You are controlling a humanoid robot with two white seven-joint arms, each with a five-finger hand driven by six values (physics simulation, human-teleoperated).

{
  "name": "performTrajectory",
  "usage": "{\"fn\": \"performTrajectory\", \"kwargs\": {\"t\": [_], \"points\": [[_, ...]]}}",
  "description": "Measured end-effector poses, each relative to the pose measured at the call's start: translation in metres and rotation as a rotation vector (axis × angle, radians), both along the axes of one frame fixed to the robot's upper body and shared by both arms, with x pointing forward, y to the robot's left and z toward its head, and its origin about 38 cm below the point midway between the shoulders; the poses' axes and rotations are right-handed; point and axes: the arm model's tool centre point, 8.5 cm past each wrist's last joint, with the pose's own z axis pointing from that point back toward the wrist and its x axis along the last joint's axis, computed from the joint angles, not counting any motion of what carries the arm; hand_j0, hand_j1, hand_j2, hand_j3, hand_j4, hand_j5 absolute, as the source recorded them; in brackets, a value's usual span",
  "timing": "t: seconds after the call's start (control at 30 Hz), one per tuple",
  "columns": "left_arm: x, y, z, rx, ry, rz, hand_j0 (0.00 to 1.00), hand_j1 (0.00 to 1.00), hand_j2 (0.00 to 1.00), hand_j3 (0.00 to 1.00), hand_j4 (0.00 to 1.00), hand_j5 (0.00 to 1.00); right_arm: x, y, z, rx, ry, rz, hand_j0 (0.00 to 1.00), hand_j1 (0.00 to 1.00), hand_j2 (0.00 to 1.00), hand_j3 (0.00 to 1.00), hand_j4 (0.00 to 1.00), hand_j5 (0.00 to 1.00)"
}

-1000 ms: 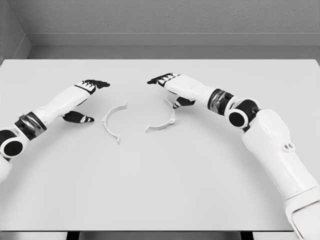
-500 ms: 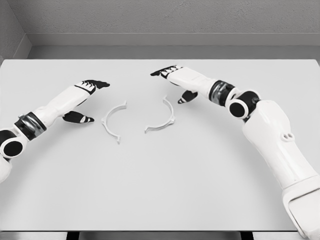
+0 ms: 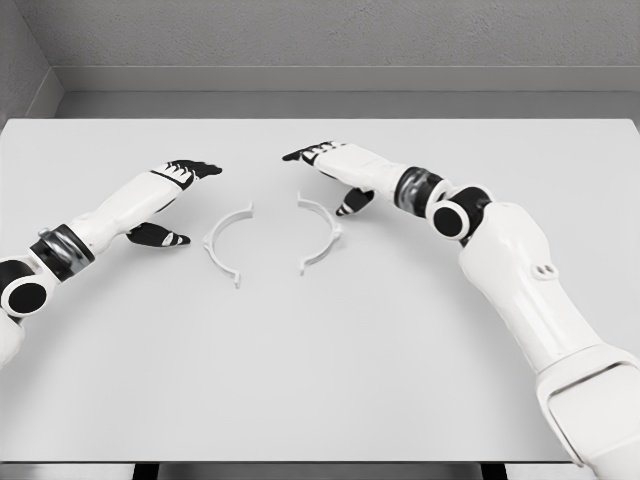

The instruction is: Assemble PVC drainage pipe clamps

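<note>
Two thin white half-ring clamp pieces lie flat on the desk — the left half (image 3: 226, 243) and right half (image 3: 320, 233) face each other, hollow sides inward, apart.

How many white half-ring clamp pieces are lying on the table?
2. The left white plastic half-ring clamp piece lies near the left hand; the right half-ring piece lies beside the right hand. None appears hidden.

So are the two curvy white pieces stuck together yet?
No, the left clamp half and the right clamp half lie apart on the table, with bare table showing between them.
</note>
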Motion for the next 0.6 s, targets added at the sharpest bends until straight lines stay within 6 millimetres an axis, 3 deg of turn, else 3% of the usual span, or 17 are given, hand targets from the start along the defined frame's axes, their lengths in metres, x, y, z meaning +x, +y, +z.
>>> {"fn": "performTrajectory", "kwargs": {"t": [0.1, 0.17, 0.2, 0.27, 0.3, 0.37, 0.4, 0.43, 0.5, 0.6], "points": [[0.0, 0.0, 0.0, 0.0, 0.0, 0.0, 1.0, 1.0, 1.0, 1.0, 1.0, 1.0, 0.014, 0.0, 0.031, 0.013, -0.057, -0.005, 1.0, 1.0, 1.0, 1.0, 1.0, 1.0], [0.0, 0.0, -0.001, 0.001, 0.001, 0.0, 1.0, 1.0, 1.0, 1.0, 1.0, 1.0, 0.014, -0.03, 0.036, 0.038, -0.074, -0.052, 1.0, 1.0, 1.0, 1.0, 1.0, 1.0], [-0.001, 0.0, -0.001, 0.001, 0.002, -0.001, 1.0, 1.0, 1.0, 1.0, 1.0, 1.0, -0.002, -0.058, 0.018, 0.057, -0.052, -0.084, 1.0, 1.0, 1.0, 1.0, 1.0, 1.0], [-0.003, -0.001, -0.004, 0.002, 0.008, -0.004, 1.0, 1.0, 1.0, 1.0, 1.0, 1.0, -0.041, -0.13, 0.012, 0.087, -0.064, -0.136, 1.0, 1.0, 1.0, 1.0, 1.0, 1.0], [-0.005, -0.002, -0.005, 0.002, 0.009, -0.007, 1.0, 1.0, 1.0, 1.0, 1.0, 1.0, -0.064, -0.171, 0.021, 0.114, -0.079, -0.166, 1.0, 1.0, 1.0, 1.0, 1.0, 1.0], [-0.011, -0.003, -0.009, 0.002, 0.017, -0.016, 1.0, 1.0, 1.0, 1.0, 1.0, 1.0, -0.105, -0.244, 0.059, 0.17, -0.138, -0.209, 1.0, 1.0, 1.0, 1.0, 1.0, 1.0], [-0.012, -0.004, -0.007, 0.002, 0.012, -0.021, 1.0, 1.0, 1.0, 1.0, 1.0, 1.0, -0.12, -0.271, 0.083, 0.188, -0.18, -0.216, 1.0, 1.0, 1.0, 1.0, 1.0, 1.0], [-0.013, -0.005, -0.006, 0.002, 0.008, -0.026, 1.0, 1.0, 1.0, 1.0, 1.0, 1.0, -0.138, -0.292, 0.093, 0.206, -0.187, -0.23, 1.0, 1.0, 1.0, 1.0, 1.0, 1.0], [-0.013, -0.005, -0.002, 0.002, 0.0, -0.032, 1.0, 1.0, 1.0, 1.0, 1.0, 1.0, -0.164, -0.314, 0.1, 0.219, -0.176, -0.24, 1.0, 1.0, 1.0, 1.0, 1.0, 1.0], [-0.014, -0.005, -0.001, 0.002, -0.003, -0.035, 1.0, 1.0, 1.0, 1.0, 1.0, 1.0, -0.174, -0.304, 0.112, 0.196, -0.171, -0.168, 1.0, 1.0, 1.0, 1.0, 1.0, 1.0]]}}
